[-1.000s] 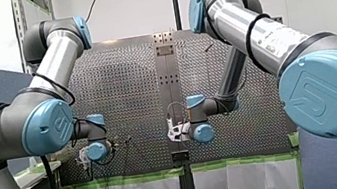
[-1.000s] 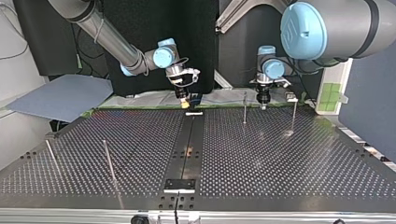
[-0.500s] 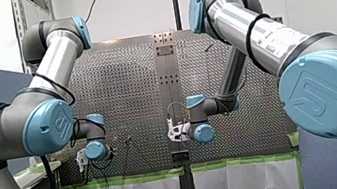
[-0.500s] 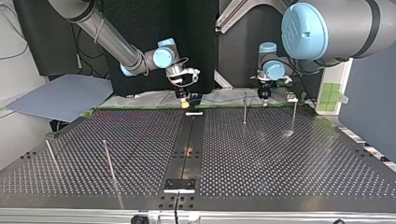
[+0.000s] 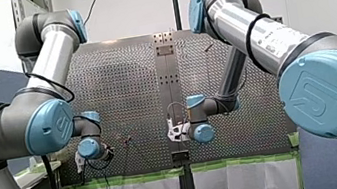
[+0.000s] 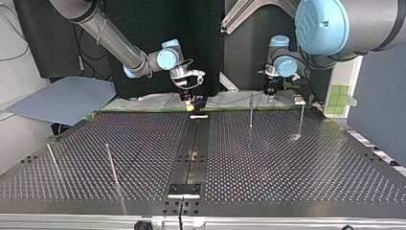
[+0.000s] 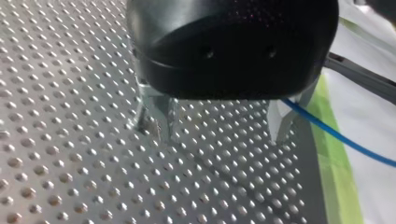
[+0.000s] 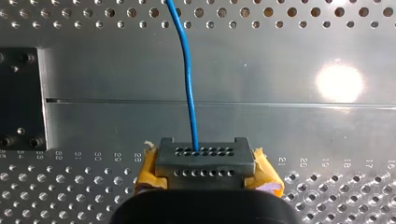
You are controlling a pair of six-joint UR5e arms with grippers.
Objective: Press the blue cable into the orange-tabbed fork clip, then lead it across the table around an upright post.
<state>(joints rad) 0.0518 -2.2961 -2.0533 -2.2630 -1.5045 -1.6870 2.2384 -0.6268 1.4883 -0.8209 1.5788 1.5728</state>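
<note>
The blue cable (image 8: pixel 188 79) runs over the plate's smooth middle strip into a black block with holes, which my right gripper (image 8: pixel 205 161) holds between yellow pads (image 8: pixel 267 177). In the top view that gripper (image 6: pixel 189 101) hangs low over the table's far edge at the middle. My left gripper (image 7: pixel 217 135) hovers open above the perforated plate, its metal fingers (image 7: pixel 154 116) wide apart and empty. The cable (image 7: pixel 338 136) passes just outside one finger. In the top view my left gripper (image 6: pixel 269 95) is above the far edge beside a thin post (image 6: pixel 251 111).
Another upright post (image 6: pixel 301 119) stands near the far right of the top view, and two posts (image 6: pixel 111 165) lean at its near left. A small white piece (image 6: pixel 198 116) lies under my right gripper. Green tape (image 7: pixel 334 177) and white sheeting border the plate's edge.
My left gripper has risen from the table's far edge and drawn back a little, with its fingers open. My right arm has stayed put, still gripping the black block that the cable runs into.
</note>
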